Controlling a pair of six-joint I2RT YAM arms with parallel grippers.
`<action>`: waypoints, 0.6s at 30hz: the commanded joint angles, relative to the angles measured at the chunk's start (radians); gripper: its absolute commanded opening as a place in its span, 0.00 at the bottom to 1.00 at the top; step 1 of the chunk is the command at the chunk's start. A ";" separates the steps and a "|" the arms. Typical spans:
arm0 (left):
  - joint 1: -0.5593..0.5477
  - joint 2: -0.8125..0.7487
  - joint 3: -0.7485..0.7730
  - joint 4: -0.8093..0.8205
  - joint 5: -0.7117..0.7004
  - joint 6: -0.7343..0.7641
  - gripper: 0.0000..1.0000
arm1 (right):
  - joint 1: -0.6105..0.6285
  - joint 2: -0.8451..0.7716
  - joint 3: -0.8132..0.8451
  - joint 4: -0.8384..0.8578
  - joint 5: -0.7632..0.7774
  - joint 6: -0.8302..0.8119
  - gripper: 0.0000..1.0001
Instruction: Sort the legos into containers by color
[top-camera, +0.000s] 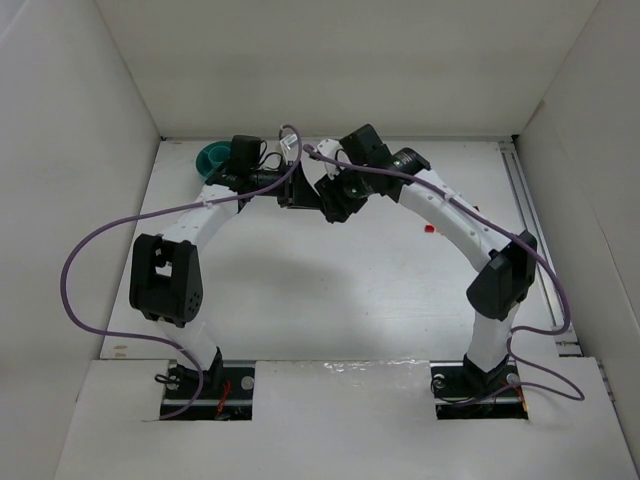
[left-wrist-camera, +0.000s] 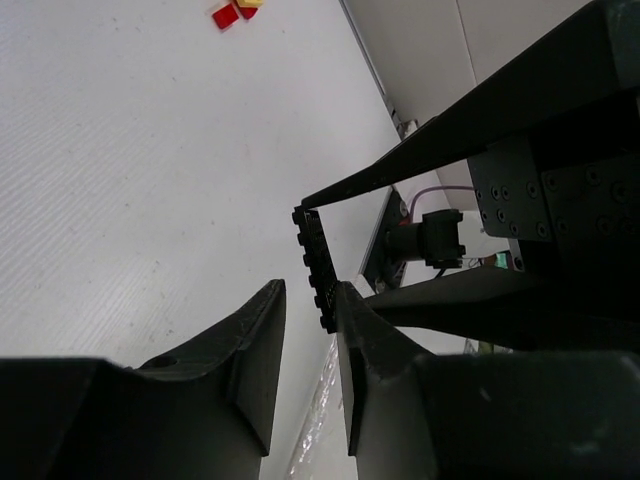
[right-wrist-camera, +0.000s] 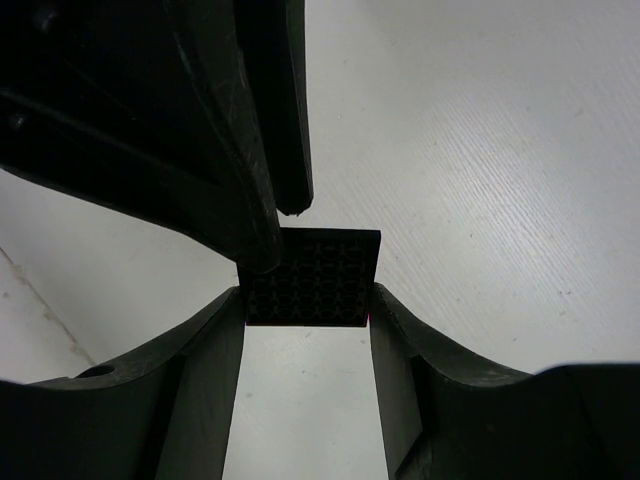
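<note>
Right fingers (right-wrist-camera: 215, 370) clamp a black studded plate (right-wrist-camera: 312, 278); left fingers (left-wrist-camera: 250, 350), narrowly parted, straddle its edge.

Studded black plate (right-wrist-camera: 313, 278), seemingly matt plastic

- Table (top-camera: 300, 290): white, flat and finely ribbed. It is the landmark for the items below.
- Walls (top-camera: 330, 60): plain white panels rising from the table's far, left and right edges.
- Rail (top-camera: 527, 210): grey metal strip along the table's right edge.
- Front panel (top-camera: 340, 420): white board along the table's near edge.
- Studded plate (right-wrist-camera: 312, 278): dark, thin and square, raised over the table's far middle part.
</note>
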 joint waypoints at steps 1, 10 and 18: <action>-0.006 -0.008 0.044 -0.005 0.031 0.029 0.23 | 0.022 0.009 0.047 0.049 0.026 -0.003 0.23; -0.006 -0.018 0.044 -0.015 0.000 0.038 0.12 | 0.041 -0.001 0.018 0.080 0.086 0.009 0.34; -0.006 -0.071 0.017 -0.024 -0.055 0.056 0.01 | 0.041 -0.070 -0.070 0.135 0.130 0.041 0.72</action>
